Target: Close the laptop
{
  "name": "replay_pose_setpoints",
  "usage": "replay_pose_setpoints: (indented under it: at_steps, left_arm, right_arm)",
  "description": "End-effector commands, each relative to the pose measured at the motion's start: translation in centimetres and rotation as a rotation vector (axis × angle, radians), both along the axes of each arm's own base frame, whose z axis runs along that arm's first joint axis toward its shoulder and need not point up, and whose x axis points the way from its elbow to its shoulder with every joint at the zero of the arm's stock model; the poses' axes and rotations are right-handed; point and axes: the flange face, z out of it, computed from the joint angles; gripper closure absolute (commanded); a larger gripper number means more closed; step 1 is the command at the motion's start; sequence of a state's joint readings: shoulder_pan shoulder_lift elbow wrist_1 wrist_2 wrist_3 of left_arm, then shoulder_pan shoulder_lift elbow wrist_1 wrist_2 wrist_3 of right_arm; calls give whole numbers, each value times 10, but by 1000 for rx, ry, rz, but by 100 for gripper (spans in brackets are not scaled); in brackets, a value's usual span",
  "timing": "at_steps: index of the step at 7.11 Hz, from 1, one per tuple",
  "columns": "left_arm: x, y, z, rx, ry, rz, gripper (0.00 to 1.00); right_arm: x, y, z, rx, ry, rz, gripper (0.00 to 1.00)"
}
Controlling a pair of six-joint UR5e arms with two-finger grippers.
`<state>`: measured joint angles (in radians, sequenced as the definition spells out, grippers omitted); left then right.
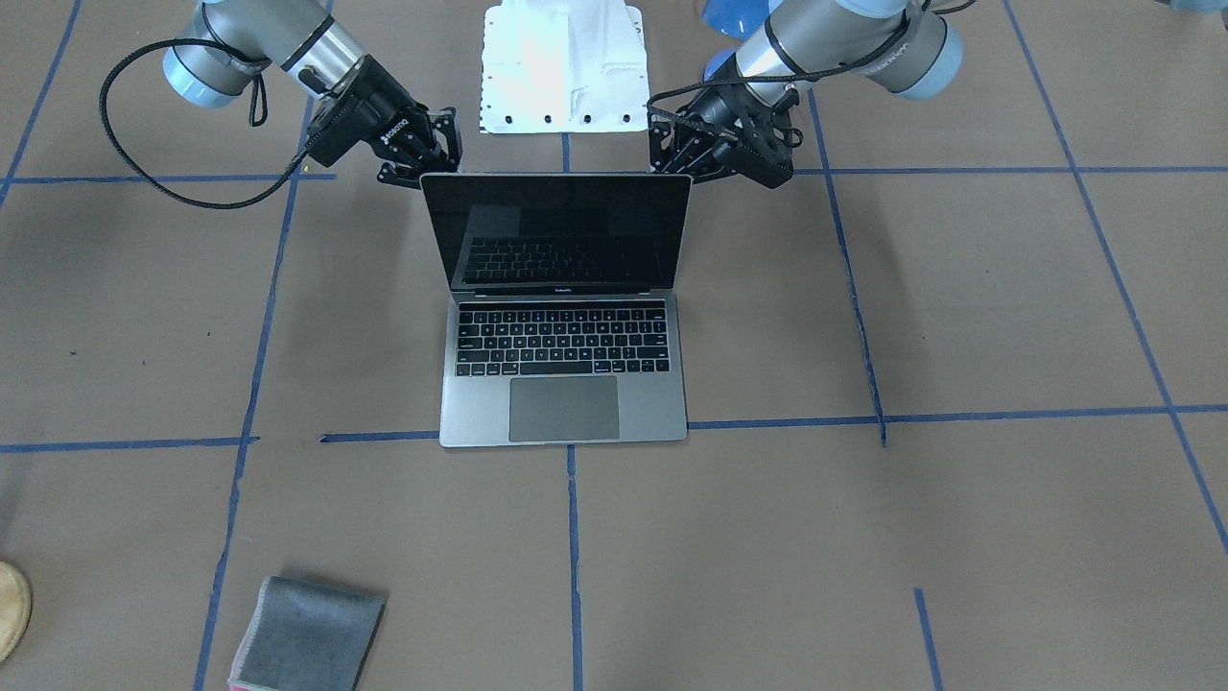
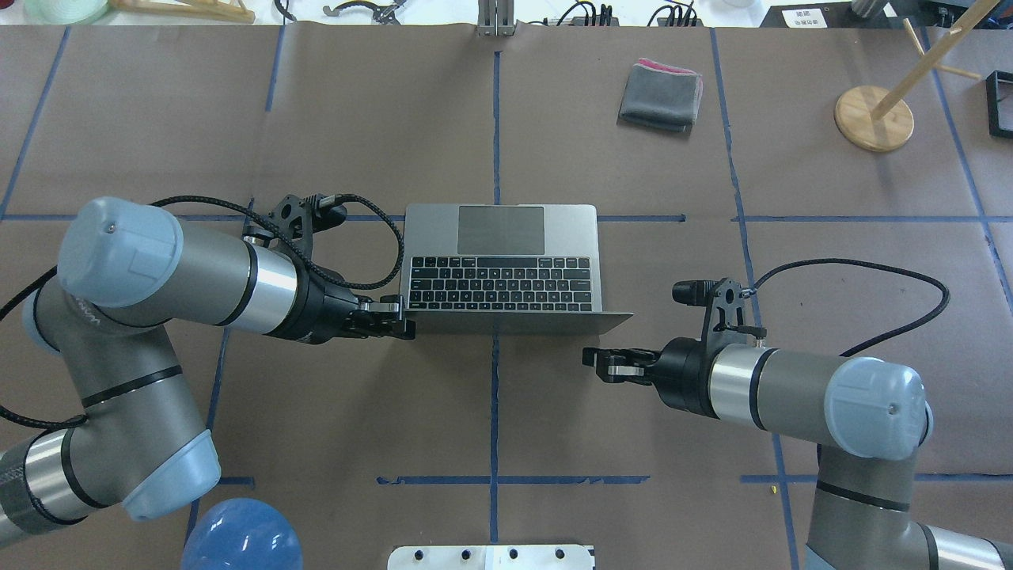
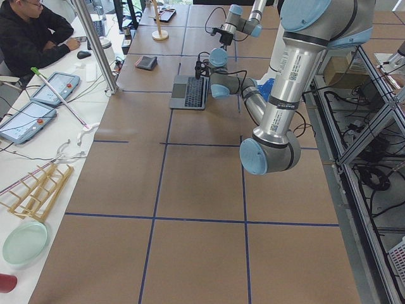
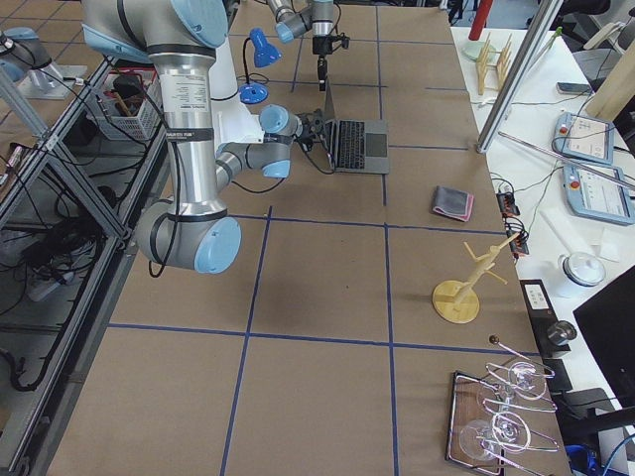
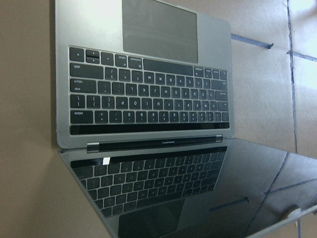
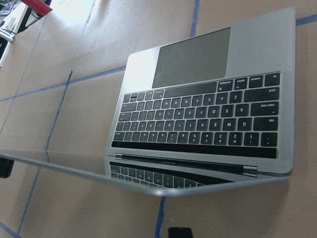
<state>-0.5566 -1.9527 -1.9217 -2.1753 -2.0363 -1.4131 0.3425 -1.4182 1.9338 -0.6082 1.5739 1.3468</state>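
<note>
The space-grey laptop (image 1: 563,408) stands open at the table's middle, with its black screen about upright and its keyboard facing away from me (image 2: 498,261). My left gripper (image 2: 402,317) is shut at the lid's back left corner, close to or touching its edge; it also shows in the front-facing view (image 1: 672,152). My right gripper (image 2: 595,364) is shut behind the lid's right end, a little apart from it (image 1: 432,152). Both wrist views look over the lid's top edge at the keyboard (image 5: 148,99) (image 6: 198,114).
A folded grey cloth (image 2: 661,96) lies at the far right of the laptop. A wooden stand (image 2: 874,119) is at the far right corner. A white base plate (image 1: 563,67) and a blue round object (image 2: 241,538) sit near my base.
</note>
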Motion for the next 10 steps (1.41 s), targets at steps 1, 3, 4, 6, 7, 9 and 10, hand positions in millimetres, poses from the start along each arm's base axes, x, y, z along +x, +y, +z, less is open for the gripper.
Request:
replay_pose_setpoints:
  at_steps: [1,3,4,6,7,9,10]
  left_arm:
    - [4,-14,-3,-17,-29,-16,100]
    - [11,-31,-3,-26,-42,-34,100]
    - [8,-41,-3,-28,-45,-51,100]
    - [7,-48,-1,-32,-51,-62,100]
    - [7,-48,-1,-32,-51,-62,100]
    - [9,-50,1,-36,-54,-62,100]
    - [16,-55,0,-41,-61,-62,100]
  right_arm:
    - [-14,-19,-34,-13,35,26,100]
    - [-10,-32,-36,-18,48,52,100]
    - [-10,-41,-45,-24,62,65,100]
    - [-17,-63,-53,-37,94,97,100]
    - [-25,-76,-55,-39,98,111,100]
    - [-24,-98,-50,-46,117,144,100]
    - [-24,-106,-53,-46,122,155,100]
